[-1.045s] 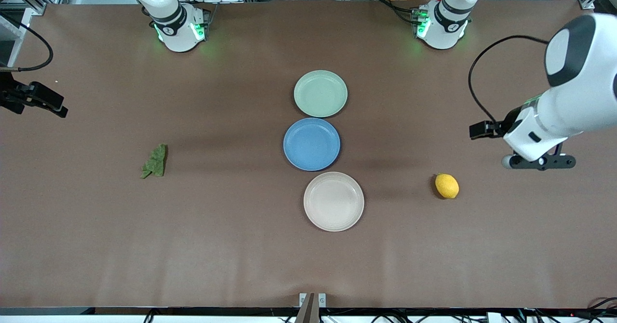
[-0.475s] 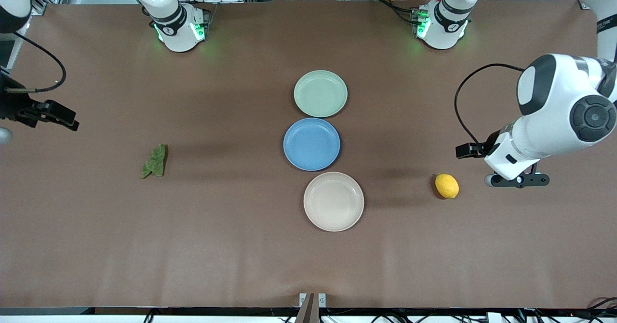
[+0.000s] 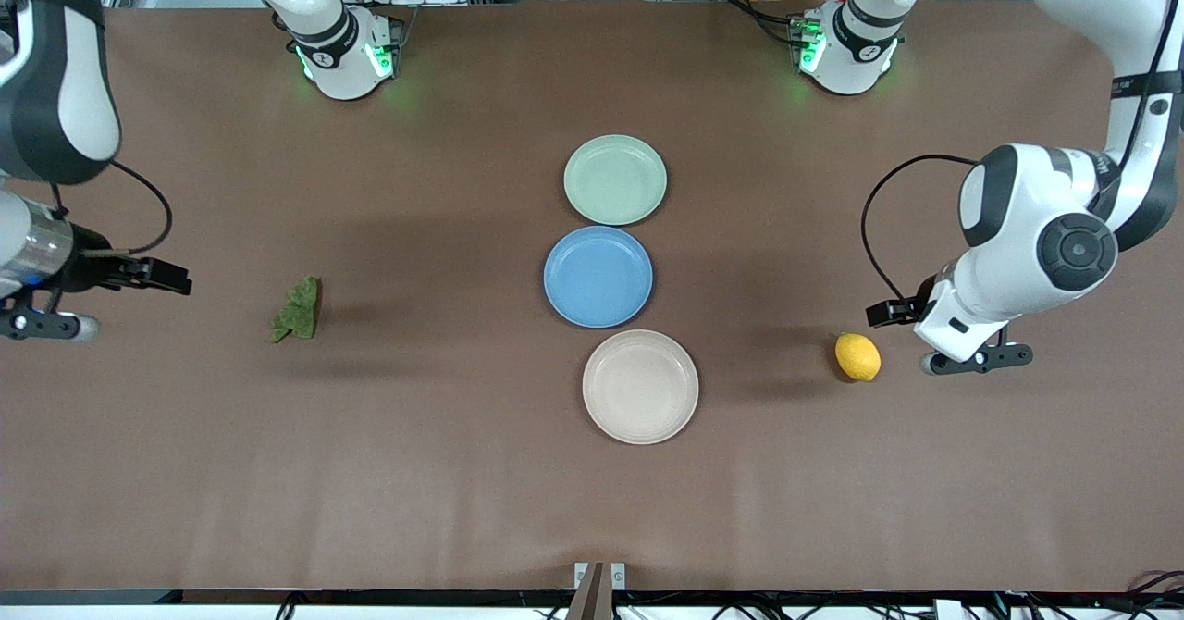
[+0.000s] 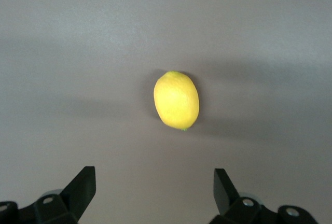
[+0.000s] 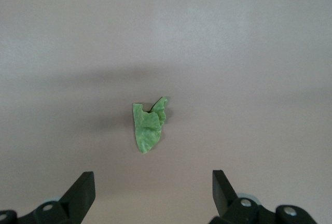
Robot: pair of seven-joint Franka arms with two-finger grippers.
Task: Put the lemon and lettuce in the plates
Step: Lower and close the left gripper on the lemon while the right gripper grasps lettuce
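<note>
While neither plate holds anything yet, counts as barely begun: both pick-ups and both placements left to do. Lemon [image 3: 857, 357] lying on the bare tabletop [image 3: 444, 472] toward the left arm's end, well apart from the beige-white plate [image 3: 640, 387] and about level with it. Lettuce [image 3: 297, 309] flat on the tabletop toward the right arm's end, well apart from all the plates. Pale green plate [image 3: 615, 179] farthest from the front camera, blue plate [image 3: 598, 277] in the middle of the row, beige-white plate nearest. Left gripper [image 4: 153, 195] up over the tabletop just beside the lemon, fingers spread wide apart and holding nothing, the fruit ahead of them in the left wrist view. Right gripper [image 5: 153, 195] over the tabletop near the edge at the right arm's end, not yet above the lettuce, fingers likewise wide apart and carrying nothing. Judged as the approach stage for both arms: still to come, lowering, closing on each item, carrying to a plate.
</note>
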